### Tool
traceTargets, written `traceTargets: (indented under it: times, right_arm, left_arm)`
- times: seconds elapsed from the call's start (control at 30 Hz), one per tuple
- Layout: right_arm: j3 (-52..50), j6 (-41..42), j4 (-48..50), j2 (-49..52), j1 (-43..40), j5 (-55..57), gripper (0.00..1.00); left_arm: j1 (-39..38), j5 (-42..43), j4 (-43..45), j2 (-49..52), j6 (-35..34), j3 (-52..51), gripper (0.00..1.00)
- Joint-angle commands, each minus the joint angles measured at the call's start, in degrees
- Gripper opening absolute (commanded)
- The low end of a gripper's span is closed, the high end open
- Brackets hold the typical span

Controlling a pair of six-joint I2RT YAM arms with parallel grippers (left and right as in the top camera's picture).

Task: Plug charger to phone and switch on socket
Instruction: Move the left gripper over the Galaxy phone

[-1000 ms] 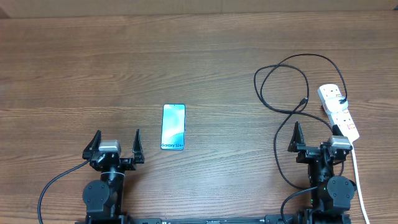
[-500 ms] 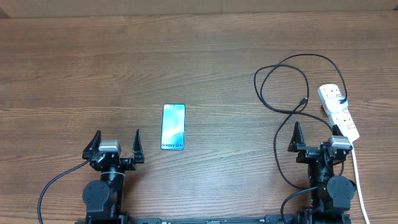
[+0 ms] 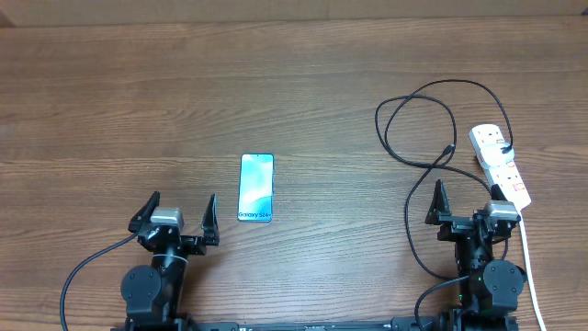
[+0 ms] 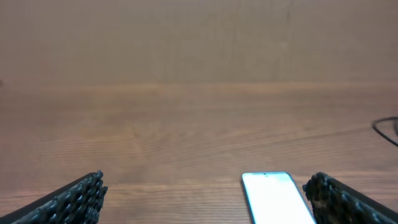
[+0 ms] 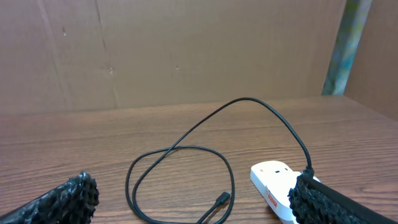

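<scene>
As I sat low, my left gripper [image 3: 183,197] and right gripper [image 3: 469,191] gaped wide.
The phone [image 3: 256,187] lay ahead of the left; charger [image 5: 245,99] and socket [image 3: 501,165], ahead of the right.

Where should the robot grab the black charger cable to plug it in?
Just behind the connector tip, coming down from above with the right gripper. The charger lies flat on the table, and that tip is its free end, nearest this gripper.
</scene>
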Motion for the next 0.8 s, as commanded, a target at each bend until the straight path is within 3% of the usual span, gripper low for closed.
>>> traceTargets:
  times: [0.0,0.2,0.47,0.63,0.77]
  right_arm:
    - [-0.6,-0.7,0.4,-0.3,0.3,-0.4,1.0]
    - [-0.6,-0.7,0.4,-0.3,0.3,-0.4,1.0]
    - [-0.6,-0.7,0.4,-0.3,0.3,-0.4,1.0]
    - [-0.6,-0.7,0.4,-0.3,0.3,-0.4,1.0]
    - [-0.6,-0.7,0.4,-0.3,0.3,-0.4,1.0]
  left_arm:
    - [0.2,2.7,-3.8,-0.1,-4.0,4.9,0.99]
    - [0.2,8.5,-7.8,7.5,-4.6,14.0,1.0]
    - [0.2,20.7,-11.5,32.0,-7.3,31.8,1.0]
    - [-2.1,18.1,-27.0,46.9,-7.3,48.4,1.0]
    - [-7.8,11.2,-41.1,58.2,-7.3,61.9,1.0]
